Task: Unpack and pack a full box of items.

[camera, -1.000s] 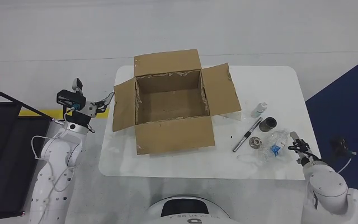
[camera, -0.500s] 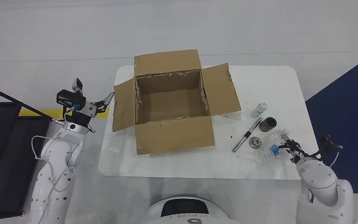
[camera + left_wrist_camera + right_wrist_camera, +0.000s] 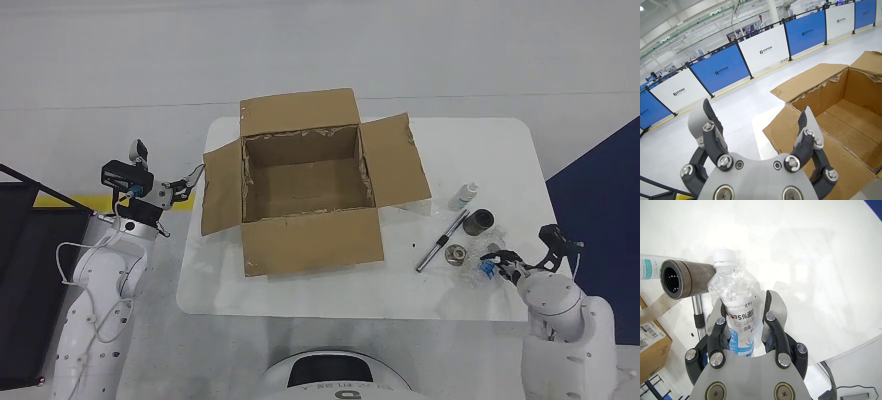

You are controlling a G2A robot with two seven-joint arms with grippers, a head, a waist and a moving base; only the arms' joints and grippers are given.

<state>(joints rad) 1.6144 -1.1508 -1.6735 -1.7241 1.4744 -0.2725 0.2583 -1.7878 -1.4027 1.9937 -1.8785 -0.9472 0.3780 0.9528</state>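
An open cardboard box (image 3: 305,190) stands empty in the middle of the white table (image 3: 330,295). A crumpled clear plastic bottle (image 3: 478,248) with a blue and white label lies near the table's front right edge. My right gripper (image 3: 497,264) is open around it. In the right wrist view the bottle (image 3: 730,285) lies between the fingers, one pad (image 3: 723,310) against it and a gap at the other. My left gripper (image 3: 756,108) hangs open and empty off the table's left edge, beside the box's left flap (image 3: 791,136).
Beside the bottle lie a dark metal cylinder (image 3: 479,221), a thin metal rod (image 3: 441,241), a small round metal part (image 3: 456,254) and a small white bottle (image 3: 466,194). The cylinder (image 3: 683,279) touches the bottle's neck. The box's flaps are spread outward.
My right gripper has moved left along the front right of the table and now straddles the bottle. The left arm has kept still.
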